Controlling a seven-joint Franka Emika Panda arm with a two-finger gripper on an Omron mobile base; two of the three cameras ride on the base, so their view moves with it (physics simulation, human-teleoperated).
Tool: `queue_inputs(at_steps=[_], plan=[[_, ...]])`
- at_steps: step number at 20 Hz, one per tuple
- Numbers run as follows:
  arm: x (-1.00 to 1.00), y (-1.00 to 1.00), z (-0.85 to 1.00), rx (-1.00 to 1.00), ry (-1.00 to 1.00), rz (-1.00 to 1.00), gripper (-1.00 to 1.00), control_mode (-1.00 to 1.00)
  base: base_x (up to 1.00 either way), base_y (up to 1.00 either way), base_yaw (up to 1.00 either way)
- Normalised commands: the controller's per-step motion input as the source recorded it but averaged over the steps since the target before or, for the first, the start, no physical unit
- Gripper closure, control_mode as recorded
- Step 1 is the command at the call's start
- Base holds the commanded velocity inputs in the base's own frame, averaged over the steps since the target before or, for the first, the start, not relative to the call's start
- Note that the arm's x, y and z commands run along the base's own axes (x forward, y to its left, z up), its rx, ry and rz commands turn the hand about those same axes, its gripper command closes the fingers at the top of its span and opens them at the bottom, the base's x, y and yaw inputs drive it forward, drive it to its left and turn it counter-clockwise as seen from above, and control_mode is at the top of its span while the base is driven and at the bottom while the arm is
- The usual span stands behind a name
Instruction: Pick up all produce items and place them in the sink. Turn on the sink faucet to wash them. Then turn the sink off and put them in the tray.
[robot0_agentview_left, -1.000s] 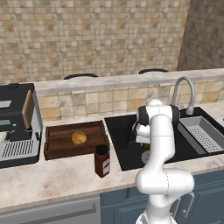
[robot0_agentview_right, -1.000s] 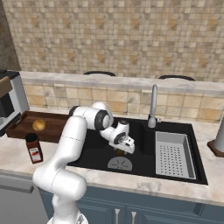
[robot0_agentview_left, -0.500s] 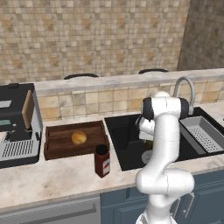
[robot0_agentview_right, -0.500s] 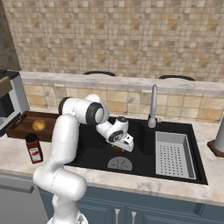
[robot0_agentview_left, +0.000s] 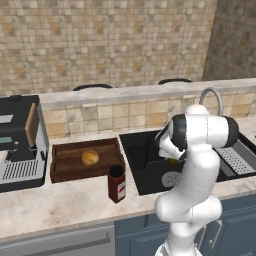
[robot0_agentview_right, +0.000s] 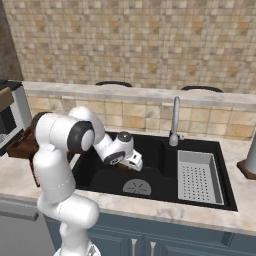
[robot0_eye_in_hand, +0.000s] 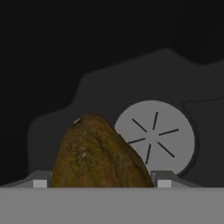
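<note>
My gripper (robot0_agentview_right: 131, 164) reaches low into the black sink (robot0_agentview_right: 100, 175), just behind the round grey drain (robot0_agentview_right: 137, 187). In the hand view the olive-brown fruit (robot0_eye_in_hand: 98, 155) sits between the two finger tips (robot0_eye_in_hand: 164, 180), which press against its sides; the gripper (robot0_eye_in_hand: 102, 183) is shut on it. In the left base view a bit of that fruit (robot0_agentview_left: 173, 160) peeks out under the hand. The orange-yellow fruit (robot0_agentview_left: 90, 157) lies in the brown wooden tray (robot0_agentview_left: 62, 170) left of the sink. The grey gooseneck faucet (robot0_agentview_right: 175, 120) stands at the sink's back rim.
A red-labelled jar (robot0_agentview_left: 116, 184) stands on the counter in front of the tray. A grey perforated rack (robot0_agentview_right: 200, 177) fills the sink's right side. A coffee machine (robot0_agentview_left: 17, 145) stands at the far left. My own arm arches over the basin's left half.
The arm's upper links have swung round and toward the left. The hand has stayed low in the sink by the drain, and its jaws have narrowed onto the olive-brown fruit.
</note>
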Motion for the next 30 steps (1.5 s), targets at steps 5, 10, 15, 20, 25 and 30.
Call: queue_inputs(at_steps=[5,10,15,20,25,30], plan=[[-0.10,0.37,1.00,0.00,-0.08,0.01,1.00,-1.00,0.00,0.00,0.00],[0.00,0.37,1.00,0.00,-0.01,0.02,1.00,-1.00,0.00,0.00,0.00],[0.00,0.27,1.00,0.00,0.00,0.02,1.00,-1.00,0.00,0.00,0.00],[-0.20,0.30,1.00,0.00,0.02,0.01,1.00,-1.00,0.00,0.00,0.00],[-0.35,0.50,0.71,0.00,0.10,0.03,1.00,-1.00,0.00,0.00,0.00],[-0.32,0.67,0.15,0.00,0.11,0.07,1.00,-1.00,0.00,0.00,0.00]])
